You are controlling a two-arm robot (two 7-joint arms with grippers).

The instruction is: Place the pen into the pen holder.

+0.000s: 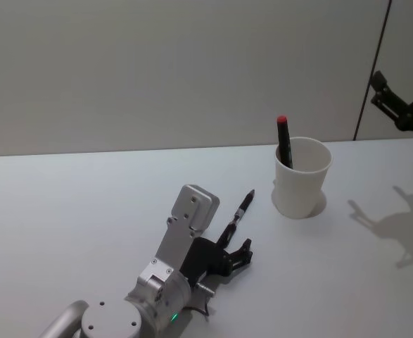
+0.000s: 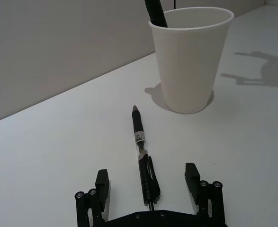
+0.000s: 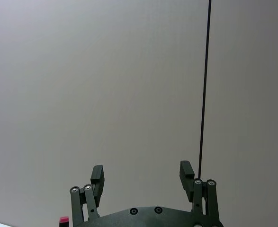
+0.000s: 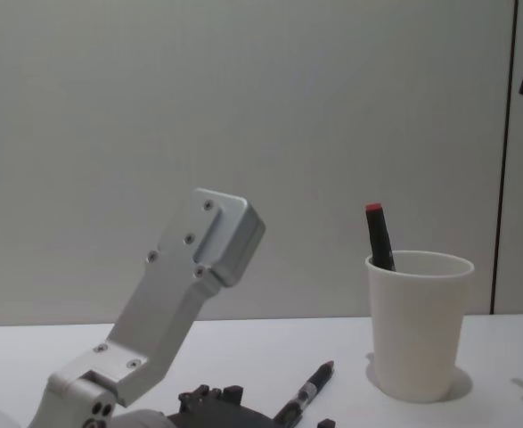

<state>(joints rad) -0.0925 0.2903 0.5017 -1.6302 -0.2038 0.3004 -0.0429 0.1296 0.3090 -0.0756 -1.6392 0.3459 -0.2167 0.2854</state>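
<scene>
The left end effector (image 2: 147, 171) is low over the tabletop (image 1: 86, 204), jaws spread either side of the pen (image 2: 138, 137), which lies flat and is not yet gripped. Beyond stands the pen holder (image 1: 301, 179), holding a red-capped marker (image 1: 283, 141). Grasp, lift and drop remain. The right end effector (image 3: 141, 166) hangs spread, raised far right.

No legible txt, nos. or brand marks anywhere. Pen (image 2: 141, 156) on the table has a small pale label band on its barrel w/ dark specks of print, too small to read. White cup (image 2: 190, 61), at approx 1 o'clock from the pen in the head view, has plain walls on the sides that show.
</scene>
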